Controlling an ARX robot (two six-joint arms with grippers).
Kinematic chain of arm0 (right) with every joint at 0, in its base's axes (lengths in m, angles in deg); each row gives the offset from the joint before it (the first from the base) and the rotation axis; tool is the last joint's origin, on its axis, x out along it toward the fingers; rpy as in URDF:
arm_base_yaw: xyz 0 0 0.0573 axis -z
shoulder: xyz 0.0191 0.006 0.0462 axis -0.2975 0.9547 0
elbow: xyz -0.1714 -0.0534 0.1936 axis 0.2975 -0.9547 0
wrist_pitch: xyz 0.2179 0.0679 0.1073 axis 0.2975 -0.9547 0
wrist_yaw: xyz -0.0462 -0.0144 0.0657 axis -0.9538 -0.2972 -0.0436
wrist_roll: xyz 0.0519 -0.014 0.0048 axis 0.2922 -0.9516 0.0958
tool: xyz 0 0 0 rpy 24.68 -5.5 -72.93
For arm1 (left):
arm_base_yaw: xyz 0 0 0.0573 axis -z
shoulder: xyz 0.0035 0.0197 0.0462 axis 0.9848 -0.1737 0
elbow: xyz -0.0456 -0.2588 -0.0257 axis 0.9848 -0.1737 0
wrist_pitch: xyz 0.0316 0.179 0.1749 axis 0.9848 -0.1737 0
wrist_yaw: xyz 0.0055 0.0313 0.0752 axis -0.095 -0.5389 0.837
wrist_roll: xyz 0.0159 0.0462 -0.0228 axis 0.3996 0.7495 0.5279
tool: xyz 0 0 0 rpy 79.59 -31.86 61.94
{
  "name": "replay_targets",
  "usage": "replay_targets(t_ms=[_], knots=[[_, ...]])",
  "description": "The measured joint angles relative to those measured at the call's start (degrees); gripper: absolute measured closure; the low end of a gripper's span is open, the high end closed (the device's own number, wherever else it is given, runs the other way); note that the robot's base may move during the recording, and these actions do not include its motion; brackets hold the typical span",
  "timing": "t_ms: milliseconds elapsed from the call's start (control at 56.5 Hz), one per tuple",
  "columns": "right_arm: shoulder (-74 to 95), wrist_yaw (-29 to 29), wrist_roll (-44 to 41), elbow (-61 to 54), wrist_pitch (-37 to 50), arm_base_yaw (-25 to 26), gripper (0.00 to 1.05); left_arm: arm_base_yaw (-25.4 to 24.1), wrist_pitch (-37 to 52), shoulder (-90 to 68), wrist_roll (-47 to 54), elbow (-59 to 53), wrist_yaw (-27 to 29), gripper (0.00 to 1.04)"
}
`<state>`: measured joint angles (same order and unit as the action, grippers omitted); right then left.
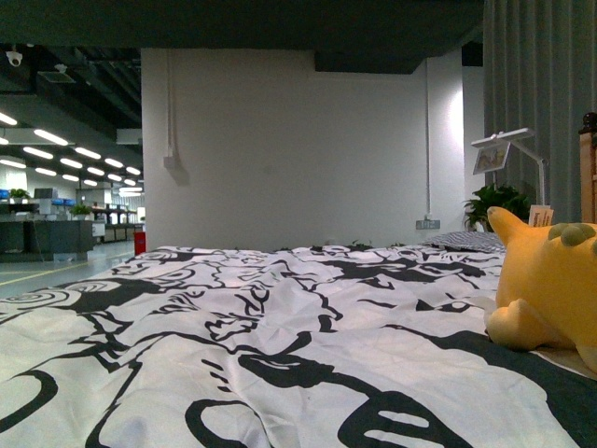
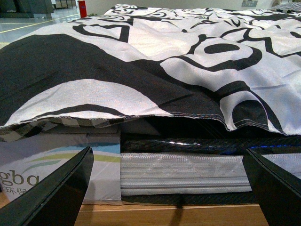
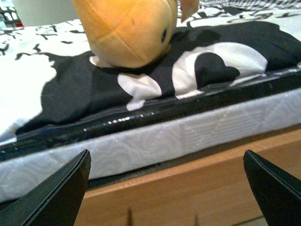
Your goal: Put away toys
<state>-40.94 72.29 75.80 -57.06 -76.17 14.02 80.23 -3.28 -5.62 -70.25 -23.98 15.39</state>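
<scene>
My left gripper (image 2: 168, 155) sits low by the bed's side with its jaws spread wide and empty. My right gripper (image 3: 167, 153) is just as wide and empty, and I judge it is aimed roughly level at the bed's side. Past it are the wooden frame (image 3: 211, 179), then the mattress (image 3: 141, 141). Above lies the black-and-white cover (image 2: 164, 61). The yellow-orange plush toy (image 3: 127, 28) rests on it near the right edge, untouched. A white wall (image 1: 280, 140) stands far behind.
</scene>
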Motion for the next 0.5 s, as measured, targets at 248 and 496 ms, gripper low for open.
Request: replay_targets(t_ms=[248,496], knots=[[14.49,0.20,0.28,5.20,14.69,-2.19,0.07,0.00,0.00,0.00,0.00,0.00,0.02,0.06],[39.50,0.17,-2.03,12.98,37.73,-4.02,0.07,0.00,0.00,0.00,0.00,0.00,0.02,0.06]])
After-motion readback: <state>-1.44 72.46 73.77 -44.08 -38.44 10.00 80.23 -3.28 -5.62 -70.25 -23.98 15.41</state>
